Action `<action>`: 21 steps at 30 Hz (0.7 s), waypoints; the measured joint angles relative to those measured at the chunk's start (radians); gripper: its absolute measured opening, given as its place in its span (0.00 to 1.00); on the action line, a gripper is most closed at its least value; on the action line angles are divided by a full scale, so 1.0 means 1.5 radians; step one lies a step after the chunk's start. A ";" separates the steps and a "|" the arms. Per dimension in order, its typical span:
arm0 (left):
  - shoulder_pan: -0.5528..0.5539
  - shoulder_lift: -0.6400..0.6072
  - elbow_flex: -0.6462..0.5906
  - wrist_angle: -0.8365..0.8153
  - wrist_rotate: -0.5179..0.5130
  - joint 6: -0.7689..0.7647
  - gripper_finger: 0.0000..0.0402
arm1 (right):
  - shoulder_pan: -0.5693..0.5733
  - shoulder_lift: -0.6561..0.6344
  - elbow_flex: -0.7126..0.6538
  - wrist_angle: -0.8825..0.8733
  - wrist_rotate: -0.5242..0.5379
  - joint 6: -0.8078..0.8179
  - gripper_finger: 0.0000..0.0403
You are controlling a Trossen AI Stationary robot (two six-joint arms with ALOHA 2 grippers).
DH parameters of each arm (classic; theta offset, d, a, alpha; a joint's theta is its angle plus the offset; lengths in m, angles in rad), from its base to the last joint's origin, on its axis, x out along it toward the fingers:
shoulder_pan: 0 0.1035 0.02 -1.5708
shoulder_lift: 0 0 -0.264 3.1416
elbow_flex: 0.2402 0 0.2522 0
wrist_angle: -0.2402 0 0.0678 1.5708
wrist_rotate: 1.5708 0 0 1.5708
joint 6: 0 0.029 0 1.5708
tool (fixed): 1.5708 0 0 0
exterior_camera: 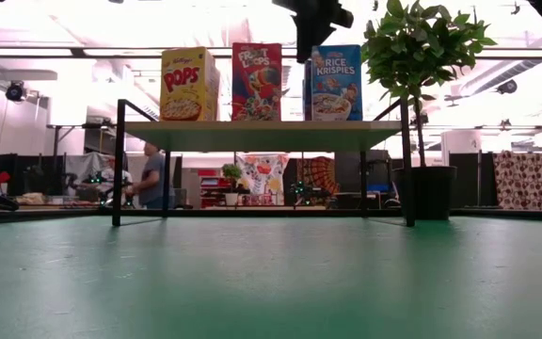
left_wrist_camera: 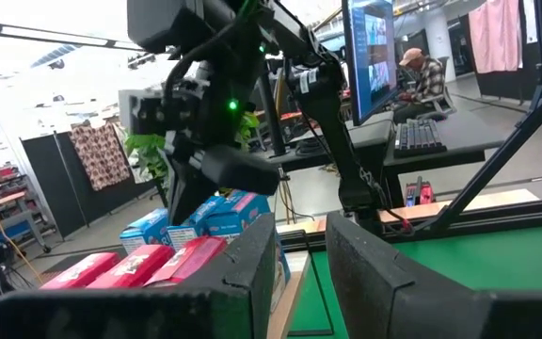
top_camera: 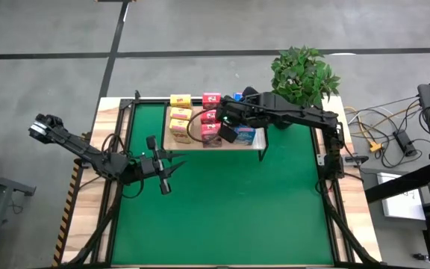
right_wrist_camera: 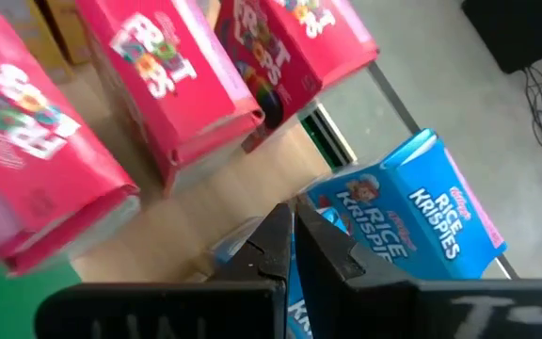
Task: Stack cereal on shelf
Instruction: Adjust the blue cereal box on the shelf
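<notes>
The light-wood shelf [top_camera: 234,145] [exterior_camera: 262,135] stands at the far end of the green mat. On it stand yellow cereal boxes [top_camera: 179,116] [exterior_camera: 188,85] at the left, pink-red ones [top_camera: 210,119] [right_wrist_camera: 172,85] in the middle and blue ones [top_camera: 247,137] [exterior_camera: 339,83] at the right, all on their bases. My right gripper [top_camera: 228,131] [right_wrist_camera: 294,250] hangs over the shelf's blue end, shut on nothing. My left gripper [top_camera: 166,172] [left_wrist_camera: 301,273] hovers open over the mat, near the shelf's left front. My right gripper has no box between the two fingers, coming from above and pointing down. Its own fingers [right_wrist_camera: 273,247] hide part of a blue box. In the low view the blue box stands upright with its base on the shelf.
A potted plant [top_camera: 303,75] [exterior_camera: 412,56] stands just right of the shelf, close to the right arm. Two more blue boxes [right_wrist_camera: 422,212] stand beside the one at my right gripper. Open green mat [top_camera: 230,209] stretches toward the near edge. People and desks show in the room beyond.
</notes>
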 joint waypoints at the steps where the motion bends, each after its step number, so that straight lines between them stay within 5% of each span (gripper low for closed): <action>1: 0.000 0.000 0.000 0.000 0.000 0.000 0.20 | 0.000 0.000 -0.005 0.000 0.000 0.000 0.02; 21: 0.000 0.000 0.000 0.000 0.000 0.000 0.20 | 0.000 -0.001 -0.018 -0.004 0.001 0.002 0.02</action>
